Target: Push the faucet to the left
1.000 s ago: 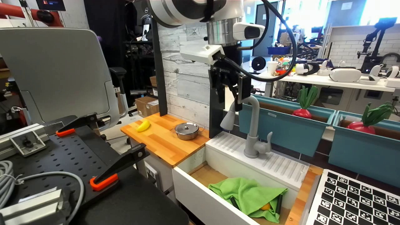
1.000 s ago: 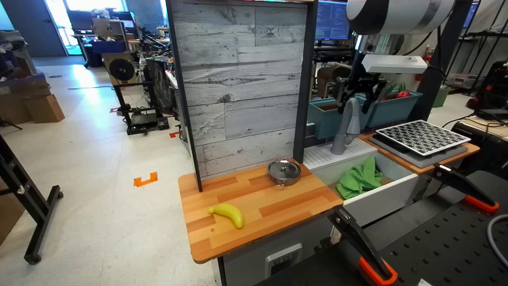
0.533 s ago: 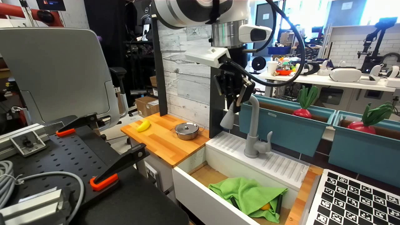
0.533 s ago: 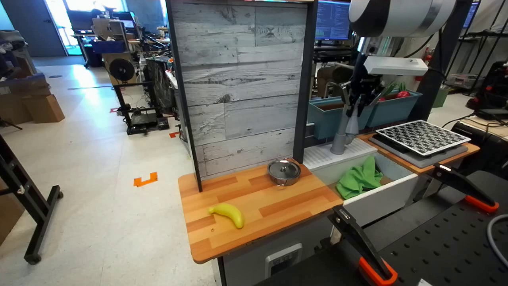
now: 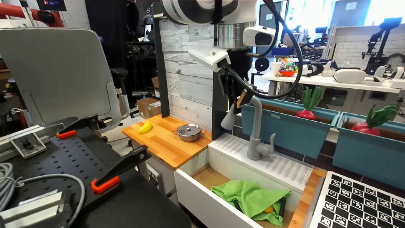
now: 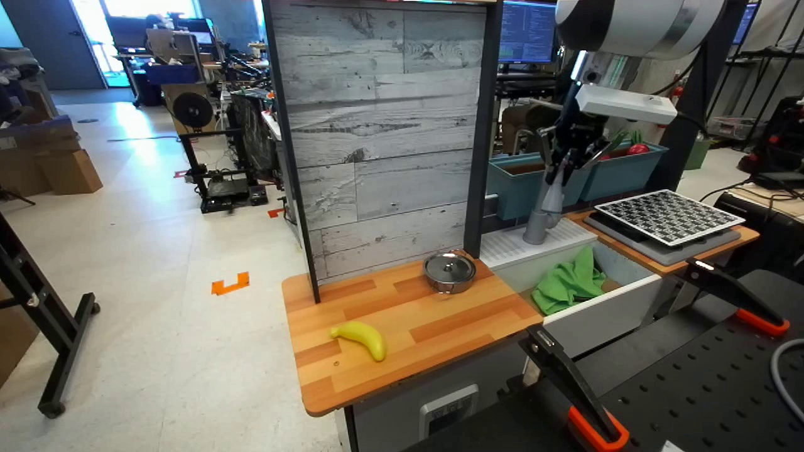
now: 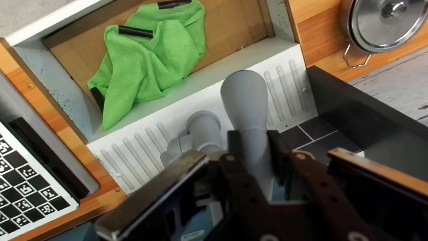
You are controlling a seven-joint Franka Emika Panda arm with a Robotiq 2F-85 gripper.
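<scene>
The grey faucet stands upright on the white ribbed ledge behind the sink, its small lever at the side. In the wrist view its flared spray head points toward the sink basin. My gripper is shut on the spout just behind that head, with a dark finger pad against each side. In an exterior view the gripper comes down onto the spout from above, and the faucet's base shows below. The top of the arch is partly hidden behind the fingers.
The sink's white wall encloses a green cloth. A lidded pot and a yellow banana sit on the wooden counter. Teal planters stand behind the faucet. A grey wood-look panel rises beside it.
My gripper has gone from open to shut around the spout, moving down slightly, and the wrist has tilted. The spray head has shifted a little to the left in both exterior views.
</scene>
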